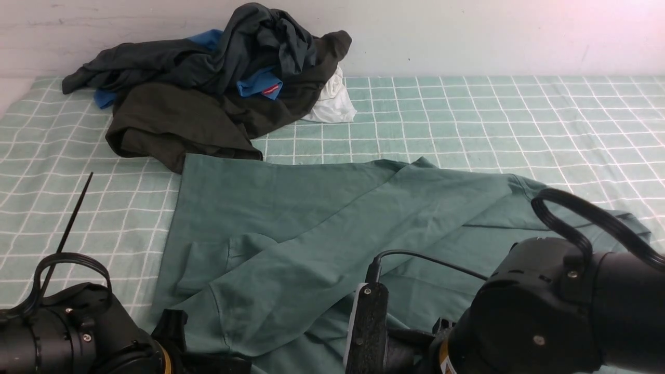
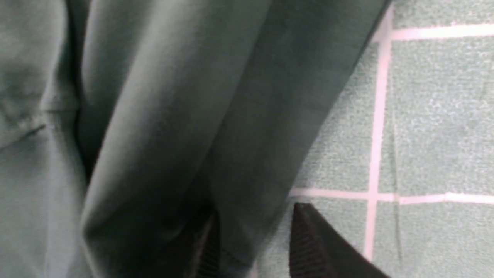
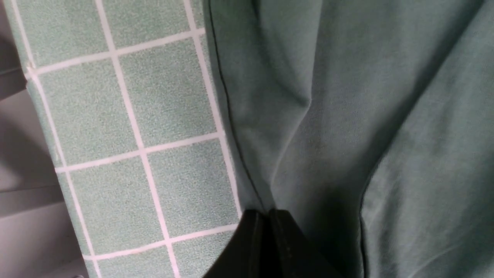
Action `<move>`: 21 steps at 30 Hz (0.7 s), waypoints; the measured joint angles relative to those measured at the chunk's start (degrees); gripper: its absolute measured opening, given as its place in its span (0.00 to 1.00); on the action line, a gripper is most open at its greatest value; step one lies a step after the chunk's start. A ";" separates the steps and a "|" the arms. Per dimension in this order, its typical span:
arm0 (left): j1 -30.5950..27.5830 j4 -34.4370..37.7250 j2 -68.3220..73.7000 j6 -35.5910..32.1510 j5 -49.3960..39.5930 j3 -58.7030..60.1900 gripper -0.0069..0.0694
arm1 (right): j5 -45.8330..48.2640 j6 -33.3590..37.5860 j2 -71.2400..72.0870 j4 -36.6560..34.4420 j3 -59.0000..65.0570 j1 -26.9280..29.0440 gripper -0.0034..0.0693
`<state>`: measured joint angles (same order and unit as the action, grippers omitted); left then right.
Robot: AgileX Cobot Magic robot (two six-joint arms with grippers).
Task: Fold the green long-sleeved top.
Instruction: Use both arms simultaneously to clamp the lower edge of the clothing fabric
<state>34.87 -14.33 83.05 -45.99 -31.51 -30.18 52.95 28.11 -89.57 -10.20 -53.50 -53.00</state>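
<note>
My right fingers (image 3: pixel 281 239) are clenched on the edge of the green long-sleeved top (image 1: pixel 332 218), anchoring it. My left fingers (image 2: pixel 312 239) straddle that edge, unclosed, ready to lift together.

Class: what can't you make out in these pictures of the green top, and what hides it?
- Front view: near edge of green top, behind left arm and right arm.
- Front view: number of garments in the dark pile; they overlap.
- Left wrist view: left gripper cut off by the edge; cloth blurred.
- Right wrist view: right gripper, only tips show.
</note>
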 joint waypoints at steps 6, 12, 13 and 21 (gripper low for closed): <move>0.00 1.39 0.60 0.88 -1.88 -1.24 0.17 | -0.06 0.00 0.00 0.00 0.00 0.00 0.04; 0.00 3.44 0.06 5.08 -6.98 -4.79 0.09 | -0.06 0.07 0.00 0.00 0.00 0.00 0.04; 0.00 3.73 -0.14 5.47 -7.80 -5.42 0.09 | -0.06 0.12 0.00 0.00 0.00 0.00 0.04; 0.00 7.40 -0.56 5.71 -17.06 -6.36 0.09 | 0.00 0.18 0.00 -0.05 0.00 0.00 0.04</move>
<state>34.87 -6.93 82.49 -40.27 -48.58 -36.55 52.95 28.29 -89.57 -10.25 -53.50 -53.00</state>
